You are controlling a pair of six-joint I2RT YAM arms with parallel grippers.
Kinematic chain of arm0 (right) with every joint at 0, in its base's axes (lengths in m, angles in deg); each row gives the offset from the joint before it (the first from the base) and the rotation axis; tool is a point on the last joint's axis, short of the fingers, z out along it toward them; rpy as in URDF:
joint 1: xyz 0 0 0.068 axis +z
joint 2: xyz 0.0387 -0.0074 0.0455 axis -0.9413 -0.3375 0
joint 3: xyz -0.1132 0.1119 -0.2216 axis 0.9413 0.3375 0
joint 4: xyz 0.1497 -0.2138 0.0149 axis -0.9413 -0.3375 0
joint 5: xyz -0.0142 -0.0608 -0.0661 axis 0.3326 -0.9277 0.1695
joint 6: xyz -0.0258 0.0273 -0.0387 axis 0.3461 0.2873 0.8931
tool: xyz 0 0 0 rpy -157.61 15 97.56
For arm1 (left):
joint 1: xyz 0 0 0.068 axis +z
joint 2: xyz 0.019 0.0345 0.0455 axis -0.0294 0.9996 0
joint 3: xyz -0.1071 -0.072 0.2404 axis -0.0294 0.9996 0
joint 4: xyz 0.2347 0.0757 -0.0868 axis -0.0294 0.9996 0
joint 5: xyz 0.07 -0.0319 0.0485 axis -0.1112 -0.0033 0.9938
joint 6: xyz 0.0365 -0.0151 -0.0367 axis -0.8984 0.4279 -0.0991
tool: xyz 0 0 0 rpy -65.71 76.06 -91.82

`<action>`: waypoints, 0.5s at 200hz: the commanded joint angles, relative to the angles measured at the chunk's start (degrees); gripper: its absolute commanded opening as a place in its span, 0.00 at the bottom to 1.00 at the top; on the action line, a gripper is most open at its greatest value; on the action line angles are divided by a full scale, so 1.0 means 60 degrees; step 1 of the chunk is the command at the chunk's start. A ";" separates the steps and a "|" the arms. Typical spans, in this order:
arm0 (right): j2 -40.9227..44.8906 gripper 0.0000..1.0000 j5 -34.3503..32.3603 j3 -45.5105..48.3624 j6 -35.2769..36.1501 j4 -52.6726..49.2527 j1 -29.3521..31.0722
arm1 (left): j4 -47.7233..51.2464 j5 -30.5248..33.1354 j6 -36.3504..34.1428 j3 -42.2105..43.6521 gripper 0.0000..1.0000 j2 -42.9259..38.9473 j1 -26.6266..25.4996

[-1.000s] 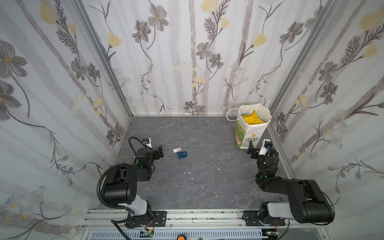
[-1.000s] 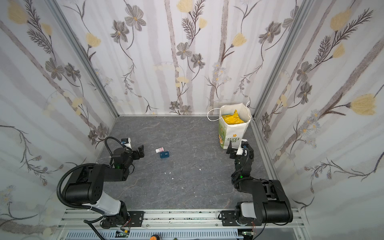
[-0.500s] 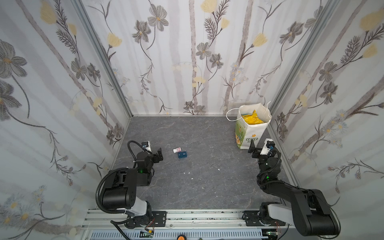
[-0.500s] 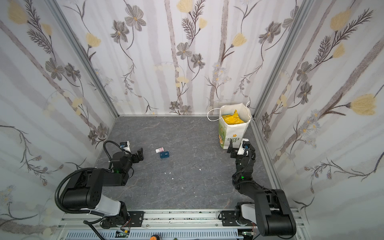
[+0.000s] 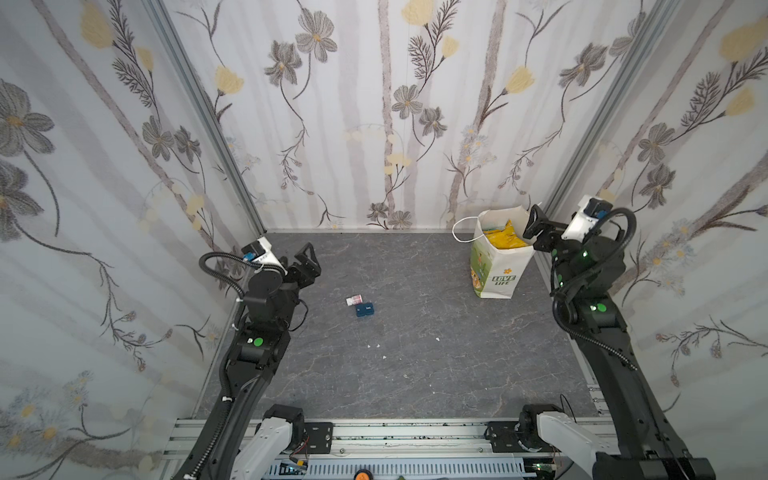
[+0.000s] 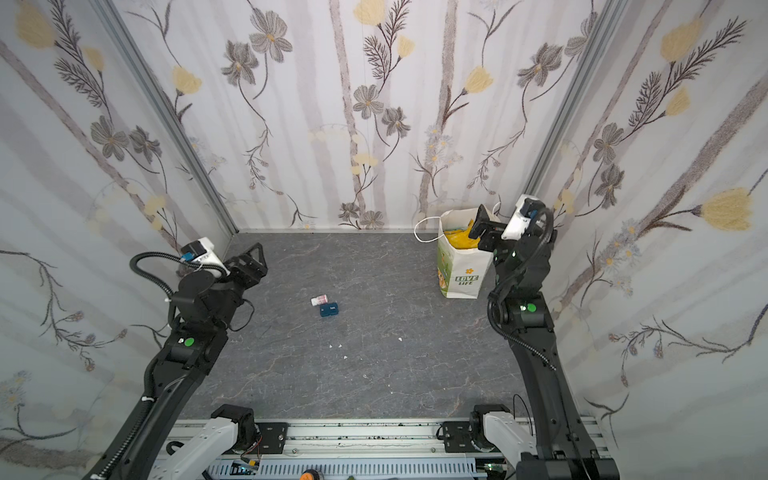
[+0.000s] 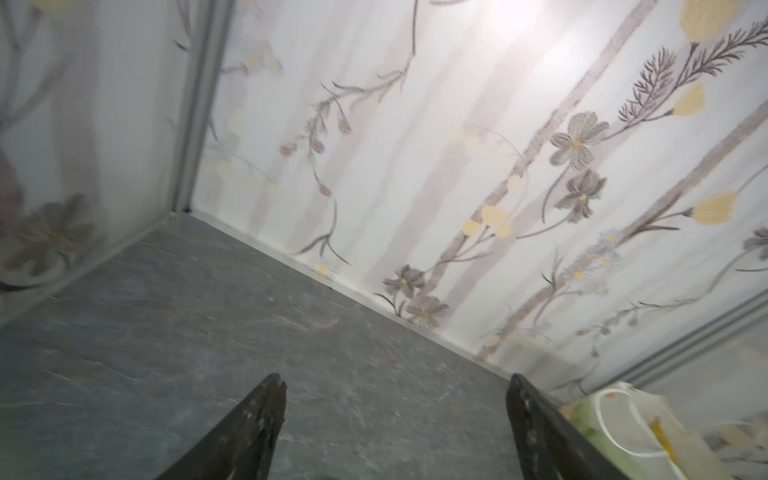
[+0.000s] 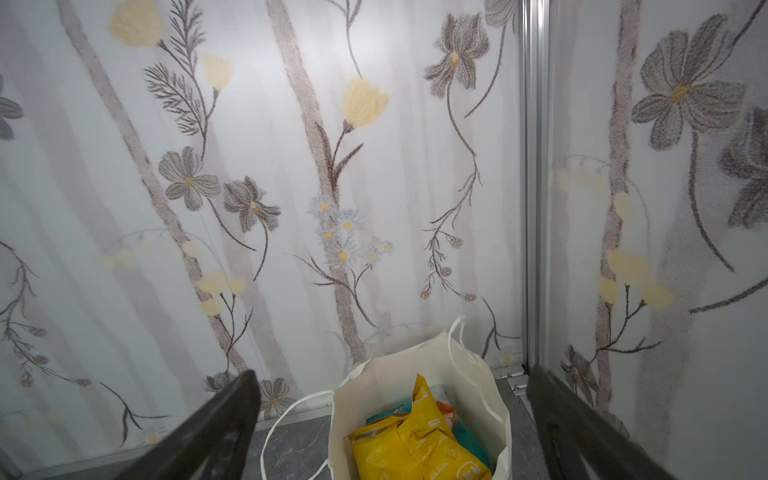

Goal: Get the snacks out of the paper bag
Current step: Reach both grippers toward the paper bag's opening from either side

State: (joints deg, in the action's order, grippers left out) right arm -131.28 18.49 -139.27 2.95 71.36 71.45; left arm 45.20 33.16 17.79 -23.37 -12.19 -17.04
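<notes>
Item: paper bag (image 5: 498, 272) upright w/ snacks (image 8: 415, 440) inside, so I hold right tool (image 8: 392, 372) open, empty, by its mouth for reach-in; left tool (image 7: 395, 376) open, empty, well apart.

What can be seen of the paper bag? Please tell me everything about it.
The paper bag is white paper with white cord handles, a green illustrated side and a "LOVE LIFE" print. It stands upright and open on the grey table, near the far right corner. A yellow packet shows on top inside it.
</notes>
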 commanded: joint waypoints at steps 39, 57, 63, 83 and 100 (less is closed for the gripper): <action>-0.4519 0.95 0.1832 -0.5050 -0.0091 -0.6346 -0.1898 | 0.2956 -0.0514 0.2196 -0.5600 0.67 0.5231 -0.4081; -0.5293 0.93 0.2036 -0.5545 0.0042 -0.6682 -0.2107 | 0.3009 -0.0680 0.2218 -0.7132 0.65 0.6704 -0.4514; -0.5556 0.92 0.1983 -0.5675 0.0112 -0.6802 -0.2128 | 0.3079 -0.0685 0.2183 -0.7679 0.65 0.7147 -0.4647; -0.6107 0.88 0.2069 -0.5770 0.0165 -0.6853 -0.2179 | 0.3515 -0.0628 0.2005 -0.9522 0.65 0.8727 -0.4992; -0.6427 0.78 0.2188 -0.5823 0.0079 -0.6834 -0.2233 | 0.3949 -0.0537 0.1914 -1.1037 0.67 0.9944 -0.5206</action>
State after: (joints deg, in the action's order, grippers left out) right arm -167.62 29.44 -173.21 3.06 32.32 58.51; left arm 64.26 29.12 29.33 -80.18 40.55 -46.96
